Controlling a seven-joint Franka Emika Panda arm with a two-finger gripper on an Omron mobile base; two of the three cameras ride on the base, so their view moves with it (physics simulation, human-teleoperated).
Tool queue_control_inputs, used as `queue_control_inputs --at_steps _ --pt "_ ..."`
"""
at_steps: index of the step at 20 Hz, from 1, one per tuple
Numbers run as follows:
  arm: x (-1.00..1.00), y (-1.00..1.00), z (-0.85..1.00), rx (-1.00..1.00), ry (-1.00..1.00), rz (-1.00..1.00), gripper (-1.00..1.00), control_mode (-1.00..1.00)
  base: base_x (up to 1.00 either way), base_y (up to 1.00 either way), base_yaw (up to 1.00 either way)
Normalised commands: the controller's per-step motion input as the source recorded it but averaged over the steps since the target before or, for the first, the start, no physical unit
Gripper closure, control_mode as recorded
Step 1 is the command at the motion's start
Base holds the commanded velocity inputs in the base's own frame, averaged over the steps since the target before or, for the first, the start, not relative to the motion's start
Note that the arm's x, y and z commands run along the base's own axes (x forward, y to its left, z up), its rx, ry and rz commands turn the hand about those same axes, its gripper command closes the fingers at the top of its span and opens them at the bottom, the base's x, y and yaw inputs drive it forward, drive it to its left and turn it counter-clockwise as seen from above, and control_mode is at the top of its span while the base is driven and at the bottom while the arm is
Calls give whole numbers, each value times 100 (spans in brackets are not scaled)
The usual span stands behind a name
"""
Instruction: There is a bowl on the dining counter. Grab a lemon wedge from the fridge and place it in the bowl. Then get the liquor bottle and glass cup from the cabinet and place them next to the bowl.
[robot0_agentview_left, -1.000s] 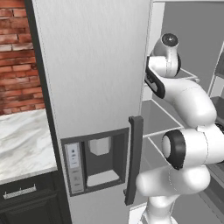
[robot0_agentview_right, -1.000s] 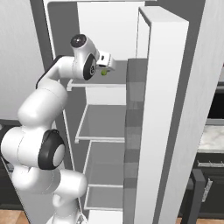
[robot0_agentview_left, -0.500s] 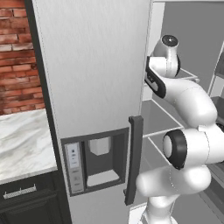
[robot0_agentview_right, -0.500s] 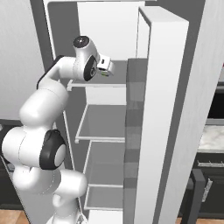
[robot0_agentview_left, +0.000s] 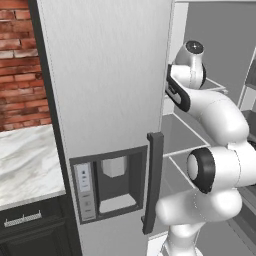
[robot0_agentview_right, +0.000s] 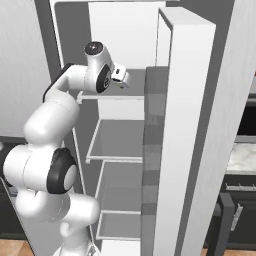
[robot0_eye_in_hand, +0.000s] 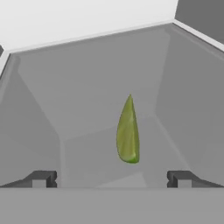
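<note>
With the fridge (robot0_agentview_right: 185, 125) door already swung open, the arm is reaching into an upper shelf (robot0_agentview_right: 112, 95), so we're early in step one. Gripper (robot0_eye_in_hand: 111, 179) sits in the upper middle of the right base view, poked toward the fridge interior. Hand view: fingers (robot0_eye_in_hand: 41, 178) spread wide, nothing between them, tips at lower left and lower right of frame. Lemon wedge (robot0_eye_in_hand: 127, 133) lies centre frame, slightly right of the midline between the tips, on the grey shelf floor, pointed end toward the top of frame. It's ahead of the tips, not touching either, not yet grasped.

Done so far, judging by this: fridge open, arm lined up w/ the wedge. Left: close in, grip wedge, pull out, carry to bowl on the dining table, drop it in. Then liquor bottle + glass cup from cabinet, set beside bowl. So most of the task remains.

Left base view: closed fridge door w/ water dispenser (robot0_agentview_left: 112, 182) mid-frame, marble table (robot0_agentview_left: 25, 167) at left.
</note>
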Motion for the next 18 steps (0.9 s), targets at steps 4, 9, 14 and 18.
queue_control_inputs --at_steps 4,9,14,18 --pt "9 -29 10 4 1 0 -100 -100 0 0 0" --pt "0 -36 0 4 0 0 -100 -100 0 0 0" --pt "15 -10 0 2 3 0 -100 -100 0 0 0" --pt "21 7 0 0 3 0 -100 -100 0 0 0"
